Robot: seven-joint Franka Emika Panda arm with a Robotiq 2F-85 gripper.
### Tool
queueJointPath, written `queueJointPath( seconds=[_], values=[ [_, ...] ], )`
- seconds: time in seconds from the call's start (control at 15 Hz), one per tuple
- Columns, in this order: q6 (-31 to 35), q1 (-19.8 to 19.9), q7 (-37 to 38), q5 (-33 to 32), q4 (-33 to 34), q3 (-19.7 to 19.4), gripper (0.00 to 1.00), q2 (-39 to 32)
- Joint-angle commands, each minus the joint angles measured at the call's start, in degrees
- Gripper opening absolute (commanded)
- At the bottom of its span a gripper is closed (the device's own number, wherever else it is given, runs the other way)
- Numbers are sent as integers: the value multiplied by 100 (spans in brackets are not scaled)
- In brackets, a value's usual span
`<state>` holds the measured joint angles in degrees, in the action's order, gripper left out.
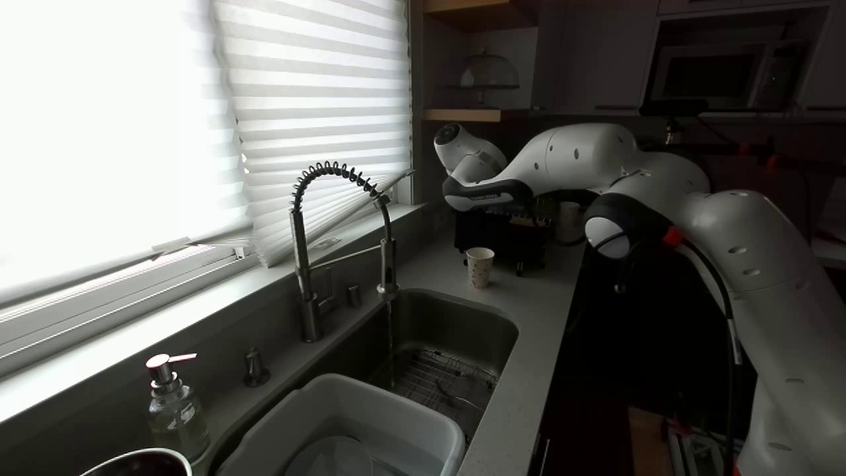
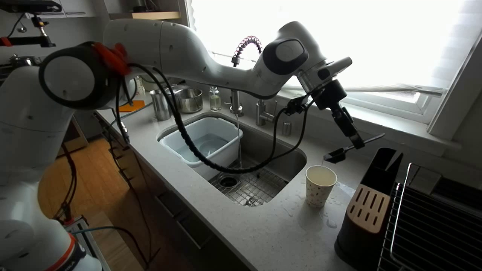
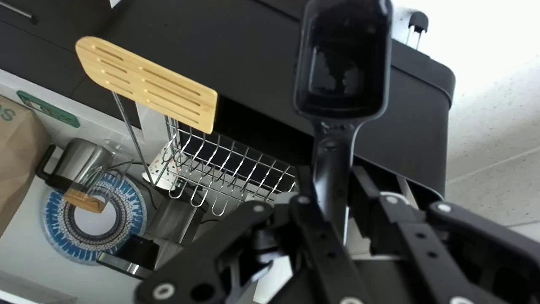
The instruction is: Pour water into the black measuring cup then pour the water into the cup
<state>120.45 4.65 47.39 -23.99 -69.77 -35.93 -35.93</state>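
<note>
black measuring cup: scoop-shaped, glossy, black all over. in the wrist view the bowl is a rectangle with rounded corners, thick-rimmed, inner walls sloping to a flat floor. floor looks wet: pale shine there, broken by a ragged dark patch. bowl narrows to a neck with small raised marks, too small to read, then runs into a long slim handle with a light sheen along it.

fingers clamped on that handle, one either side, some way down from the neck. in an exterior view the handle's far end juts out past them, catching grey light; the whole piece slants down toward the bowl.

position: held in the air, bowl just above the rim of the cup. a thin pale trickle shows between bowl and cup.

cup: cream, small scattered coloured flecks, wider at top than base, upright on the tabletop near the sink in both exterior views. inside looks pale; level hard to judge. water drops on the tabletop around it. black holder with slotted wooden top stands near. tap running into the sink.
</note>
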Motion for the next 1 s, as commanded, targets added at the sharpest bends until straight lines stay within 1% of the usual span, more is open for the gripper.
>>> queueJointPath(
  seconds=[0.0,0.47,0.93],
  values=[
    [411,-267,306,-399,-561,-204,6,276],
    [796,-571,714,-805,-1042,-432,6,486],
    [1100,-943,1185,-1435,-1478,-748,6,694]
  ],
)
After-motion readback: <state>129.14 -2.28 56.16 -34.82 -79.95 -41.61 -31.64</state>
